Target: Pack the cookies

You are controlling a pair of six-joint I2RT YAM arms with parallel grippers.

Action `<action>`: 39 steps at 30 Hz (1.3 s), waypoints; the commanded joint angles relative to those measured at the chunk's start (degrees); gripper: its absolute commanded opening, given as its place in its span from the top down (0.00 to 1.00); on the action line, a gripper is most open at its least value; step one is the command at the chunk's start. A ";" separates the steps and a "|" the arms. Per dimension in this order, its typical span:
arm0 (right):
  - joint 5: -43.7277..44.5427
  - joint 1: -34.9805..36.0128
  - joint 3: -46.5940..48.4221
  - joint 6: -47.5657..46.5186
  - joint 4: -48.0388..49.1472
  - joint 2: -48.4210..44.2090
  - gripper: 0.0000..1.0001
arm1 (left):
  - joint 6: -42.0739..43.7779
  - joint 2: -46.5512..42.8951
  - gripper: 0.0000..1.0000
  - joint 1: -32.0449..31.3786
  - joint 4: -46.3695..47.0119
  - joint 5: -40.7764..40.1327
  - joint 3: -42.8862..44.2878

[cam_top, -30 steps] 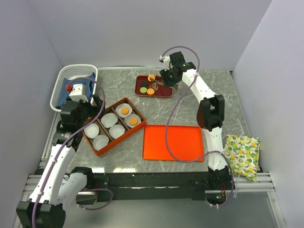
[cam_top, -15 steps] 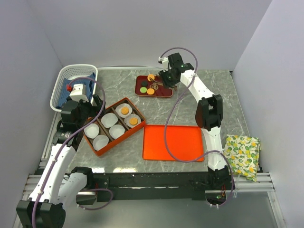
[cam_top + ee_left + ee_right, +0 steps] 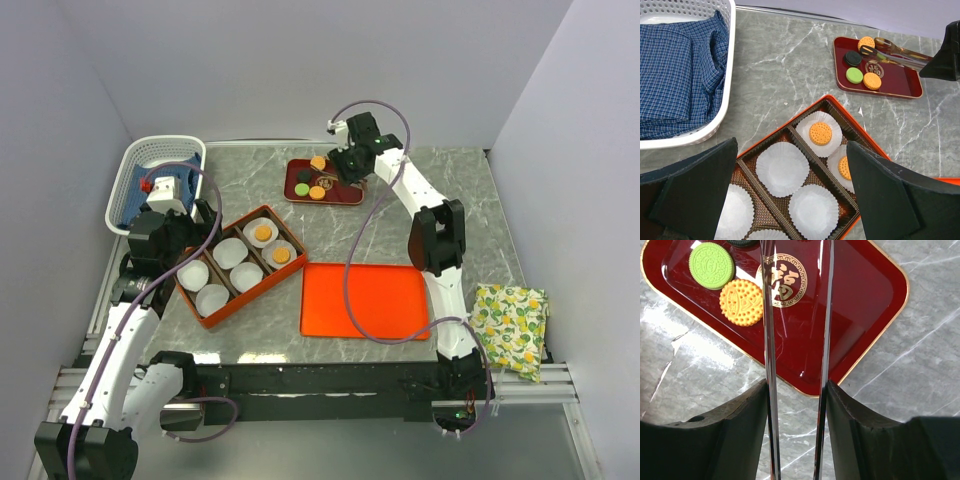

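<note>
Four cookies lie on the dark red tray (image 3: 345,196): an orange one (image 3: 866,42), a black one (image 3: 853,58), a green one (image 3: 854,75) and another orange one (image 3: 872,81). Two more orange cookies (image 3: 820,133) (image 3: 844,168) rest in white paper cups inside the orange box (image 3: 255,297). My right gripper (image 3: 796,390) holds a pair of metal tongs (image 3: 768,340), whose arms reach over the red tray beside the green cookie (image 3: 712,265) and the orange cookie (image 3: 741,302). Nothing shows between the tongs' arms. My left gripper (image 3: 791,150) hangs open over the box.
A white basket (image 3: 160,160) with folded blue cloth stands at the back left. A flat orange lid (image 3: 365,300) lies in front of the right arm. A lemon-print cloth (image 3: 512,325) sits at the right edge. Several empty paper cups fill the box.
My right gripper has moved a little left over the red tray with the tongs. The tongs' arms have spread slightly. The left arm has not moved.
</note>
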 commanded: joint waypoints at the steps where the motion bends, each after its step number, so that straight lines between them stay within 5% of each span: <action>1: 2.63 0.91 3.20 0.18 3.12 0.77 0.46 | 1.19 -0.14 0.03 0.11 1.26 -0.11 0.71; 17: 5.36 1.88 3.91 -0.17 4.79 2.18 0.48 | 1.28 0.21 0.04 0.11 1.27 -0.29 0.63; 25: 5.53 2.32 3.29 -0.17 5.14 1.30 0.61 | 1.28 0.04 0.04 0.11 1.18 -0.38 0.63; 39: 2.99 2.06 -7.87 0.36 8.92 -7.66 0.66 | 1.19 -0.58 0.04 0.11 1.18 -0.38 0.63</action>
